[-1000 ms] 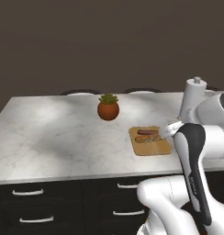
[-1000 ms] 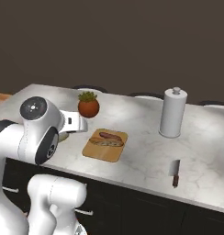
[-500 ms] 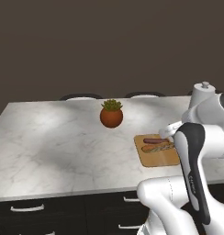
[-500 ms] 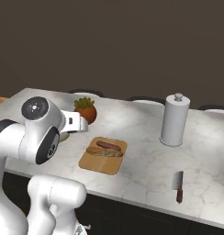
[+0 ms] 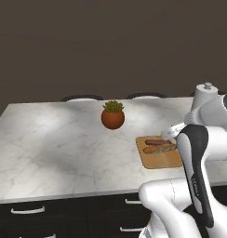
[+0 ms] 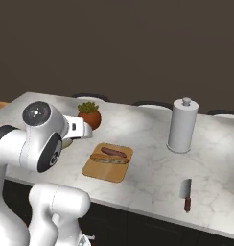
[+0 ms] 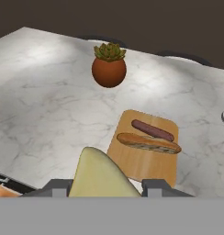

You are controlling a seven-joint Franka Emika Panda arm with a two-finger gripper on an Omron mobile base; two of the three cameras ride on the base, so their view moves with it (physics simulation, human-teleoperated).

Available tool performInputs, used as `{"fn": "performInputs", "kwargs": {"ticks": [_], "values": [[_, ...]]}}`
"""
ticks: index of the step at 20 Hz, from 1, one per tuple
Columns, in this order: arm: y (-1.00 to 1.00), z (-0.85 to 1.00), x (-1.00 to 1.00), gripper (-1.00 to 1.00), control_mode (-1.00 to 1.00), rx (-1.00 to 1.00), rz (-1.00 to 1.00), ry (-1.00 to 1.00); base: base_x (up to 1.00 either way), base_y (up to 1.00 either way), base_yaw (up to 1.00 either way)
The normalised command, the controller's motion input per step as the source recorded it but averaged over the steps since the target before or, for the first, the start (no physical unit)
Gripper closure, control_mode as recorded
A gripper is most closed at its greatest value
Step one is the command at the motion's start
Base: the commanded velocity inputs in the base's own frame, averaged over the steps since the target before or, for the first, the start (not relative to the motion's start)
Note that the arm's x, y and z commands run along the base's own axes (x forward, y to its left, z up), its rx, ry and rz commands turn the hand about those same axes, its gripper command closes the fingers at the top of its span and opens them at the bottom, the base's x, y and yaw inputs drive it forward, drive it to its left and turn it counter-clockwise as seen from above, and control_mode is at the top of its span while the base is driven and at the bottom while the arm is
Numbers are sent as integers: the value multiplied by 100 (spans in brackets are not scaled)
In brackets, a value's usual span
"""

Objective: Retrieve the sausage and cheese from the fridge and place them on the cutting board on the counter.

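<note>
Marbled counter (image 6: pixel 152 168) under a dark wall carries the cutting board (image 6: pixel 102 169), holding the sausage (image 6: pixel 113 153) beside a baguette (image 6: pixel 108 160). Hand view alone shows the gripper (image 7: pixel 104 189) clamping the cheese (image 7: pixel 99 175); right base view adds paper towel roll (image 6: pixel 181 126), knife (image 6: pixel 186 193)

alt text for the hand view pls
A yellowish cheese wedge sits between the gripper's fingers in the foreground. Beyond it, a wooden cutting board on a marbled counter holds a sausage, with a potted plant behind.
</note>
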Motion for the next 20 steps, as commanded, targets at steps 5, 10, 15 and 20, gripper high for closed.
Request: {"fn": "performInputs", "kwargs": {"ticks": [5, 10, 15, 20], "values": [[0, -3, 0, 100, -100, 0, 0, 3, 0, 0, 0], [-25, -26, 4, 100, -100, 1, 0, 25, 0, 0, 0], [-36, -35, 13, 100, -100, 0, 22, 19, 0, 0, 0], [-30, -26, 16, 100, -100, 2, 41, 0, 0, 0, 0]]}}
